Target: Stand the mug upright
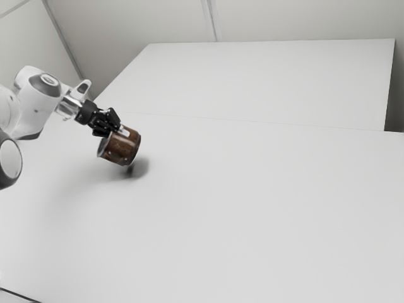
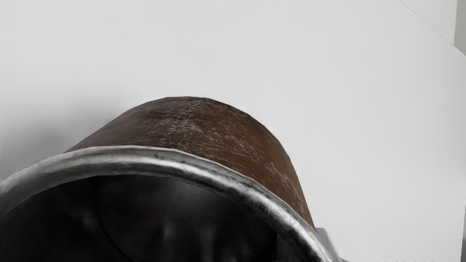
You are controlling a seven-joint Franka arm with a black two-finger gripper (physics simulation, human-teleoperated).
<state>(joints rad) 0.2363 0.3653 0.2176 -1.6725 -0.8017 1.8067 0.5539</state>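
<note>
The brown, scratched mug (image 1: pixel 120 148) hangs tilted over the table, its metal-rimmed mouth facing the exterior view's left, with a shadow beneath it. At its upper side is the black gripper (image 1: pixel 117 130), shut on the mug's wall. In the wrist view the mug (image 2: pixel 204 131) shows its bright rim and dark inside. There the gripper (image 2: pixel 301 243) straddles the wall near the rim: a grey fingertip shows outside, and a dark shape inside looks like the other finger. A small dark shape lies just below the mug; whether it is the handle I cannot tell.
The broad white table (image 1: pixel 252 208) extends under and beyond the mug. A seam crosses its surface, and its far edge lies near the pale wall (image 1: pixel 303 19). The white arm comes in from the exterior view's left.
</note>
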